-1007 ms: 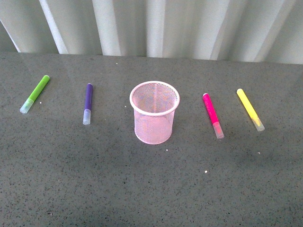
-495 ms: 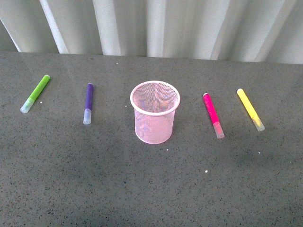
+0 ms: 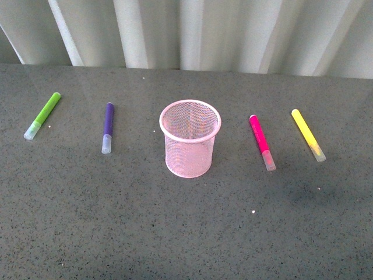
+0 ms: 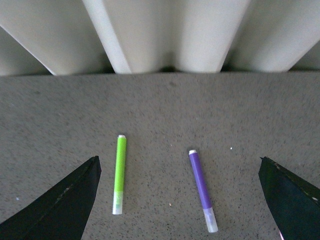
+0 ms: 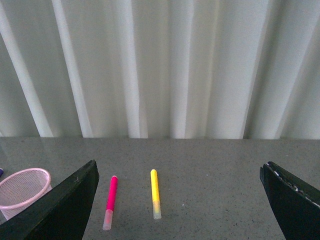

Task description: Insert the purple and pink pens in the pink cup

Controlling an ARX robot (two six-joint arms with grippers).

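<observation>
The pink cup (image 3: pixel 190 138) stands upright in the middle of the grey table, and nothing shows inside it. The purple pen (image 3: pixel 108 125) lies flat to its left, the pink pen (image 3: pixel 260 140) flat to its right. Neither arm shows in the front view. In the left wrist view my left gripper (image 4: pixel 178 160) is open above the table, with the purple pen (image 4: pixel 202 189) lying between its dark fingers (image 4: pixel 60 205). My right gripper (image 5: pixel 180 164) is open too, at about the same height, with the pink pen (image 5: pixel 110 200) and the pink cup (image 5: pixel 22 192) on the table ahead.
A lime-green marker (image 3: pixel 42 115) lies at the far left beside the purple pen. A yellow marker (image 3: pixel 308 134) lies at the far right past the pink pen. A white pleated curtain (image 3: pixel 192 32) closes off the table's back edge.
The pens, markers and cup have not moved. Only faint shadows on the front of the table have shifted.
</observation>
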